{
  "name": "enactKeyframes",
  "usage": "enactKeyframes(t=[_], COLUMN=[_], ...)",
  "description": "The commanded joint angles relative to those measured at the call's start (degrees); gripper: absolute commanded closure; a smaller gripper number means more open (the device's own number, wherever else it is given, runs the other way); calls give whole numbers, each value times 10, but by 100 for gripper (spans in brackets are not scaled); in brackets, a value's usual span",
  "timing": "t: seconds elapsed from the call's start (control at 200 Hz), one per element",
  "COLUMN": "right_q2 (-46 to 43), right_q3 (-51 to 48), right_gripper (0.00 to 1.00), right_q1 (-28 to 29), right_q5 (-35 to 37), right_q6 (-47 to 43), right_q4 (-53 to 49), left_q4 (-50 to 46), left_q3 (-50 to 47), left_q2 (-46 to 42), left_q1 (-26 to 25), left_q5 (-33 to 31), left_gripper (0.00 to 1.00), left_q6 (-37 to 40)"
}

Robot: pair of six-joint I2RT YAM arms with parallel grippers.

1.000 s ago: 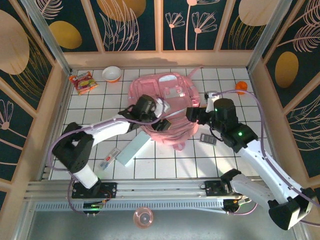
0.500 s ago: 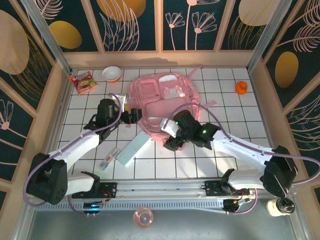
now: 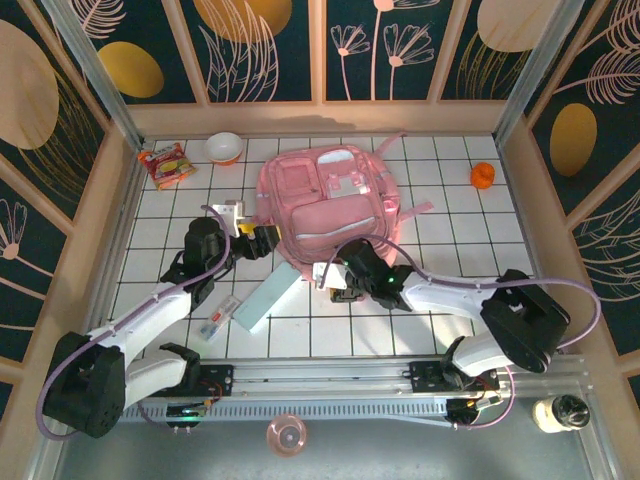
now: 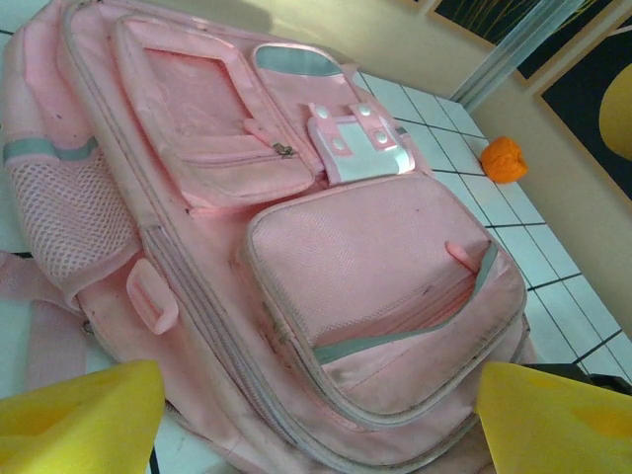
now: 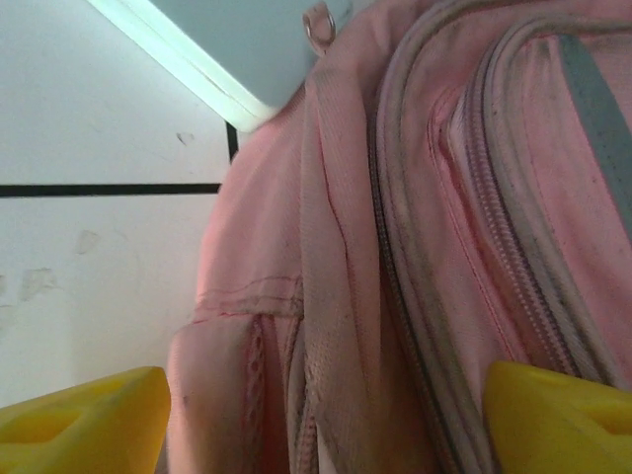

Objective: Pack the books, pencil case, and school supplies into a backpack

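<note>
Two arms: both reach toward the pink backpack [image 3: 330,200], the left arm from its left side and the right arm from its near edge.
Backpack: it lies flat in the middle of the white tiled table [image 3: 470,225], front side up, with the zip pockets and a white patch [image 4: 355,148] facing the camera.
Left gripper [image 3: 258,238]: it sits just beside the left edge of the backpack. In the left wrist view its yellow fingertips [image 4: 79,415] are spread wide, at the two lower corners, and nothing is between them. The bag's front pockets and the mesh side pocket [image 4: 69,212] lie ahead of it.
Right gripper [image 3: 330,278]: it is low at the near edge of the backpack. Its jaws are spread wide too. In the right wrist view the pink fabric and a zip line of the bag fill the gap between the yellow fingertips [image 5: 79,420]. I cannot tell if the pads touch the fabric.
Pencil case [image 3: 268,298]: mint-green, it lies diagonally on the tiles near the front. Its far corner [image 5: 247,49] meets the edge of the bag.
Clear packet [image 3: 220,316]: it lies on the tiles just left of the pencil case, apart from the bag.
Other things: a snack packet [image 3: 165,163] and a bowl [image 3: 223,148] are at the far left, and an orange object [image 3: 482,175] is at the far right.
</note>
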Motion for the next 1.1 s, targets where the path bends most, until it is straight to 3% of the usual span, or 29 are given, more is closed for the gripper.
enactKeyframes(t=[0.0, 0.05, 0.115, 0.18, 0.205, 0.345, 0.495, 0.616, 0.881, 1.096], right_q2=[29, 36, 28, 4, -10, -100, -154, -155, -159, -163], right_q3=[-19, -28, -31, -17, -11, 61, 179, 262, 323, 341], right_gripper=[27, 46, 62, 94, 100, 100, 100, 100, 100, 100], right_q1=[2, 3, 3, 2, 3, -19, -92, -136, -152, -153], right_q5=[60, 82, 97, 97, 94, 20, -92, -149, -185, -186], right_q6=[-15, -19, -24, -28, -28, -36, -30, -34, -50, -51], right_q4=[104, 132, 140, 111, 98, -52, -193, -283, -316, -337], left_q4=[17, 12, 1, -14, -17, -6, 34, 53, 112, 149], left_q3=[-4, -4, -2, -3, -4, -24, -39, -42, -38, 14], left_q2=[-12, -10, -10, -14, -16, -33, -36, -19, 47, 152], left_q1=[2, 3, 3, 3, 3, 15, 22, 22, 22, 22], left_q5=[-13, -14, -21, -40, -45, -33, 13, 55, 64, 110], left_gripper=[19, 20, 21, 21, 20, 18, 15, 23, 31, 31], left_q6=[-16, -18, -20, -16, -14, -5, 29, 107, 249, 282])
